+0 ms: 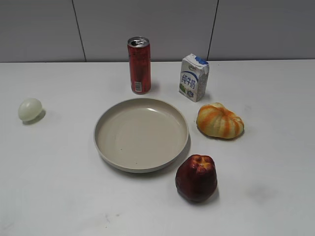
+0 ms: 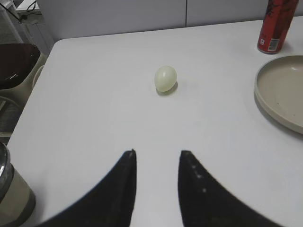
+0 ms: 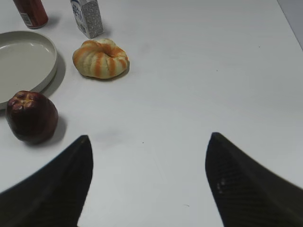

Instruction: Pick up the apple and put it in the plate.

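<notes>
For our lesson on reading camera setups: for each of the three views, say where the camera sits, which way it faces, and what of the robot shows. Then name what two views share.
Exterior view: raised at the table's front, slanting down toward the back wall; plate central, apple nearest; no robot part shows.
Left wrist view: on the left arm, raised, facing the egg-like ball; left claw open, empty.
Right wrist view: on the right arm, facing the table; right claw wide open; apple at its left.
Shared: both wrist views catch the plate and the red can.

The left gripper is seen parted, empty; a pale egg-like ball lies ahead, the plate to its right.
</notes>
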You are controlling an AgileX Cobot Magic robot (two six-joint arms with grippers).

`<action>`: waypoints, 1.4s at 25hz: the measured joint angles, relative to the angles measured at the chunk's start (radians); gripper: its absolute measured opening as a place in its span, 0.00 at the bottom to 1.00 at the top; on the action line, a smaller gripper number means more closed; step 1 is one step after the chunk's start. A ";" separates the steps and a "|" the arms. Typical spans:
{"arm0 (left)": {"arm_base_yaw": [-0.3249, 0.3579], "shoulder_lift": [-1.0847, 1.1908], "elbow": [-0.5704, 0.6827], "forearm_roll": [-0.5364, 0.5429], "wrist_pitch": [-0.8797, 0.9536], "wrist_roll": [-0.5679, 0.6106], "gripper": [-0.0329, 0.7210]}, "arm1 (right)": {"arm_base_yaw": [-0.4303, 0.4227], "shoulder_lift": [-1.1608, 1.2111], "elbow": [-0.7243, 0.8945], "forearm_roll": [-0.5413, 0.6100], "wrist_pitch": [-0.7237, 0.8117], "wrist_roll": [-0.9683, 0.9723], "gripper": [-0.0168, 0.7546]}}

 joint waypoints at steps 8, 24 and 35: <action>0.000 0.000 0.000 0.000 0.000 0.000 0.36 | 0.000 0.000 0.000 0.000 0.000 0.004 0.79; 0.000 0.000 0.000 0.000 0.000 0.000 0.36 | 0.000 0.488 -0.071 0.146 -0.496 -0.056 0.83; 0.000 0.000 0.000 0.000 0.000 0.000 0.36 | 0.270 1.177 -0.317 0.271 -0.283 -0.287 0.83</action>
